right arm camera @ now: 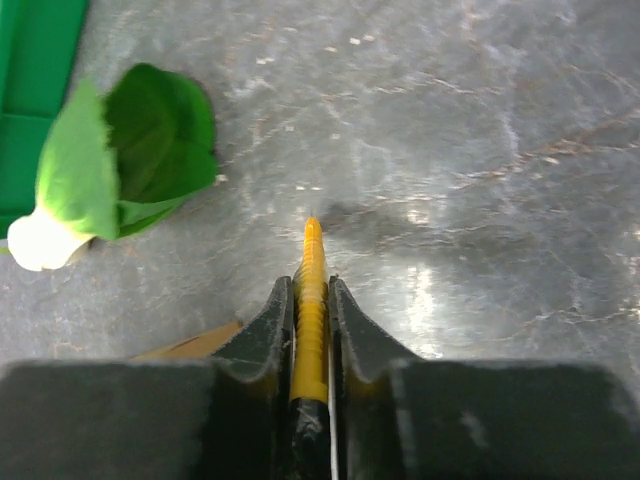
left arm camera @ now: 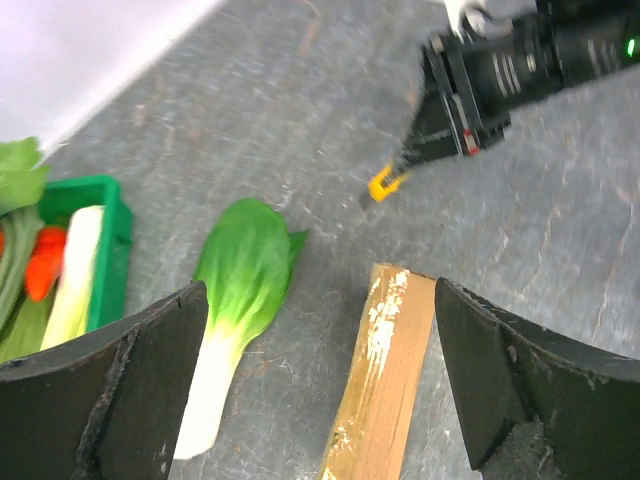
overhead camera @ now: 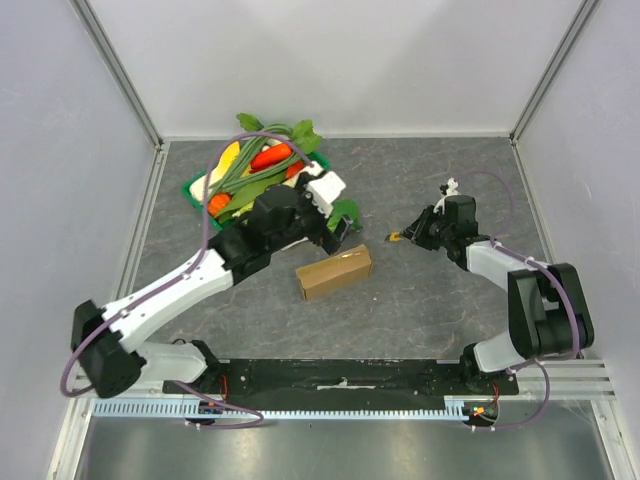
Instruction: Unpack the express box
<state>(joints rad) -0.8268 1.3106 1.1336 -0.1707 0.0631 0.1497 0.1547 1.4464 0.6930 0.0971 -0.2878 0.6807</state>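
From above, the light is bright, even and diffuse. The white walls wash out pale, and the grey worktop (overhead camera: 430, 190) shows only soft, faint shadows under my arms and beside the express box (overhead camera: 334, 272). That view is sharp. My left wrist view is softer: everything looks slightly smeared, my right claw (left arm camera: 408, 165) most of all, and the wall in the upper left corner is blown out to plain white. The fingers (left arm camera: 110, 390) of my left claw (left arm camera: 320, 290) loom dark and unfocused at the bottom corners. My right wrist view is crisper on the stone surface, with pale glare patches right of centre and a small dark shadow past the tip of the yellow tool (right arm camera: 312, 290). The near fingers there are black and blurred.
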